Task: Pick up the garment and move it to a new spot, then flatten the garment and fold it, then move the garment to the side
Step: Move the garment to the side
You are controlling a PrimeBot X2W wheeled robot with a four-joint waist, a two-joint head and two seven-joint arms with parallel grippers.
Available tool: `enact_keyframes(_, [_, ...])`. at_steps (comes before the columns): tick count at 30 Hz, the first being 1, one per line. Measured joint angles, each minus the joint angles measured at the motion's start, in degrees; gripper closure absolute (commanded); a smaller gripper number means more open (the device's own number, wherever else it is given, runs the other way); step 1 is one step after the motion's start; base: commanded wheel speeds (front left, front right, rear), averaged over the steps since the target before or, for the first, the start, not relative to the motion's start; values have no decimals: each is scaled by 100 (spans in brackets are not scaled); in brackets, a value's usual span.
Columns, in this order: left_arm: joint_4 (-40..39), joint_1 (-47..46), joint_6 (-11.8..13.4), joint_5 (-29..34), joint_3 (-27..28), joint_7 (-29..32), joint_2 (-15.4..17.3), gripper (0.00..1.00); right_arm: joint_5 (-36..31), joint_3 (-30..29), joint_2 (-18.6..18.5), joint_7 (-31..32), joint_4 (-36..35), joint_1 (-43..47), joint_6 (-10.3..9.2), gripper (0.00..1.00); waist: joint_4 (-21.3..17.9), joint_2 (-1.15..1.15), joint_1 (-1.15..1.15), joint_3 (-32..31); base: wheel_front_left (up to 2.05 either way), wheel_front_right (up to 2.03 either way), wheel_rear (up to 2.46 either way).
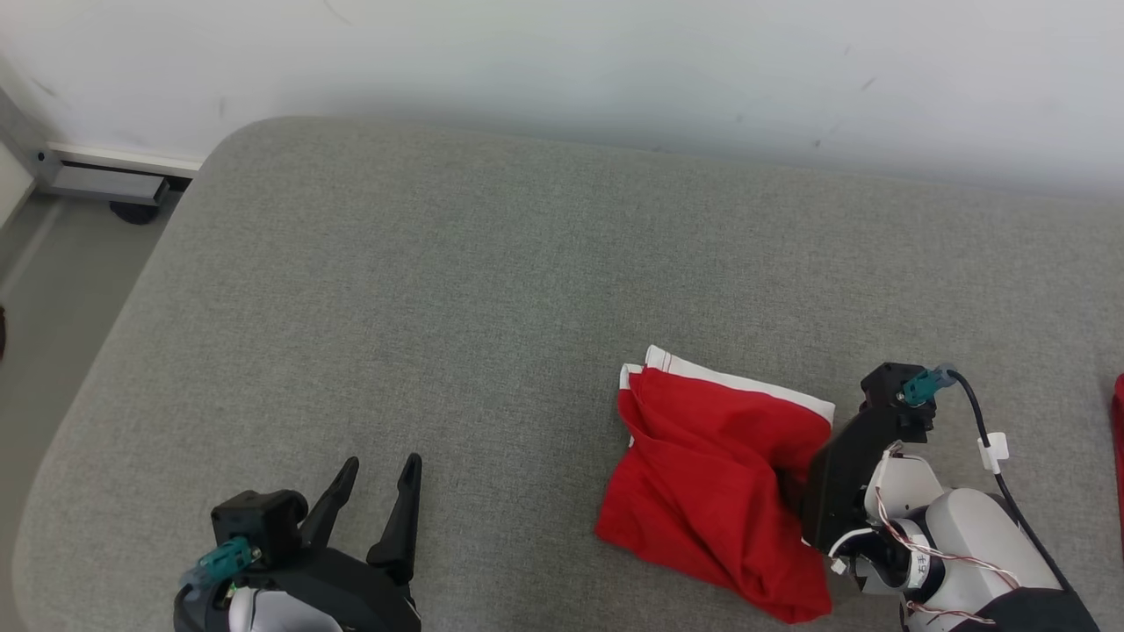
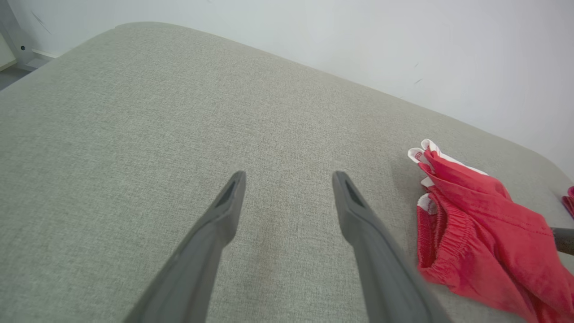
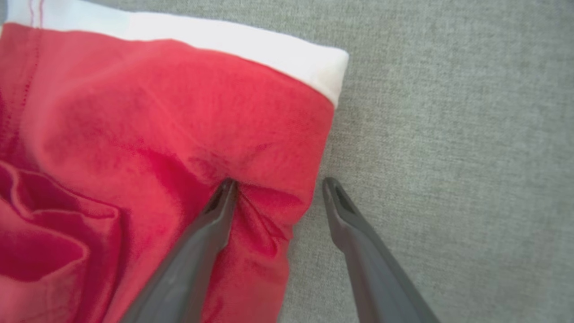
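Against the white wall (image 1: 562, 61), a grey upholstered pad (image 1: 492, 290) with rounded corners carries everything. A pair of red shorts (image 1: 711, 474) with a white band lies towards its near right corner, well in from the left edge. The shorts are doubled over and rumpled, not flat and not squarely folded, and the gathered waistband faces the left side. The right claw (image 3: 279, 181) is down at the shorts' right edge with its jaws spread wide. One finger presses a dimple into the red cloth and the other rests on bare pad just beside the hem, so nothing is pinched. The left claw (image 1: 382, 459) hangs over the near left part of the pad, equally wide and empty, well apart from the shorts. A sliver of another red thing (image 1: 1119, 439) shows at the pad's right edge; what it is cannot be told. I judge the right arm to be at a grasp point on the hem. The pose fits a pinch about to close for lifting or spreading the shorts. It is not a hold just let go after setting them down. The shorts are too creased to count as flattened or folded. Any grip here would need both fingers to bracket the hem, and enough layers caught that the cloth does not slide out.
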Motion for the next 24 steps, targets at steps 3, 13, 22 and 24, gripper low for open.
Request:
enact_keyframes(3, [16, 0, 0, -1, 0, 0, -5, 0, -83, 1, 8, 7, 23, -12, 0, 100, 6, 0, 0, 5, 0, 0, 0])
enact_keyframes(13, [203, -3, 0, -7, 19, -38, -38, 0, -198, 244, -176, 172, -222, -117, 93, 100, -39, 0, 1, -119, 0, 0, 0])
enact_keyframes(22, [307, 32, -7, -21, -34, -90, -103, 0, -414, 212, -1088, 655, -958, -425, 410, 100, -121, 0, 1, -422, 0, 0, 0])
enact_keyframes(24, [326, 46, -8, -25, -43, -108, -110, 0, -414, 172, -1239, 804, -1085, -462, 443, 100, -134, 0, 1, -489, 0, 0, 0])
